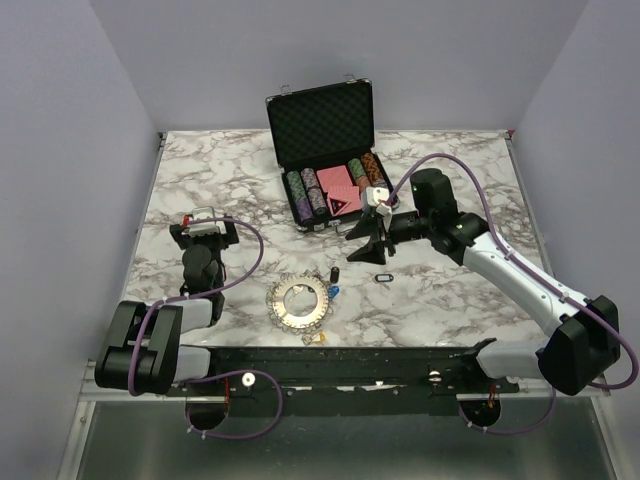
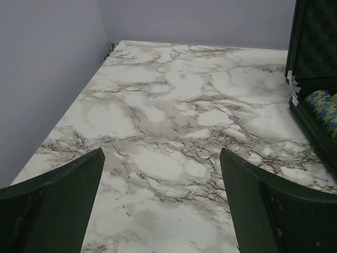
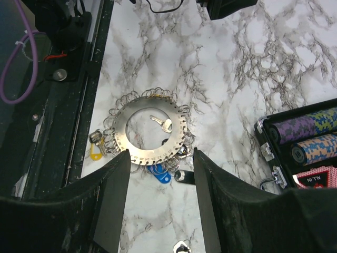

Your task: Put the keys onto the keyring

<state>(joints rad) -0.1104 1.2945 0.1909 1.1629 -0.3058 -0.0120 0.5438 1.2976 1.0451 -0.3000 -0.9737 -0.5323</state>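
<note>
The right gripper [image 3: 160, 153] hovers above the marble table [image 2: 174, 105] with its jaws well apart and nothing between the pads. The keyring [image 3: 150, 101] lies flat just ahead of its fingertips, in line with the gap, and its near rim reaches in between the tips. A small silver key [image 3: 161, 124] lies inside the ring's central hole. The blue key [image 3: 158, 172] sits in the gap between the fingers, touching the ring's fringe; whether it is hooked on cannot be told. The black key [image 3: 181, 175] lies just beside it, close to the inner face of one finger. The yellow key [image 3: 95, 153] lies outside the other finger, beside the ring's outer edge. The open chip case [image 3: 300, 142] stands off to the far side of the jaws.

The left gripper [image 2: 161, 153] also has its jaws spread wide, with only bare marble between and ahead of them. A corner of the chip case shows beyond one finger. The keyring is not in this gripper's own view.
</note>
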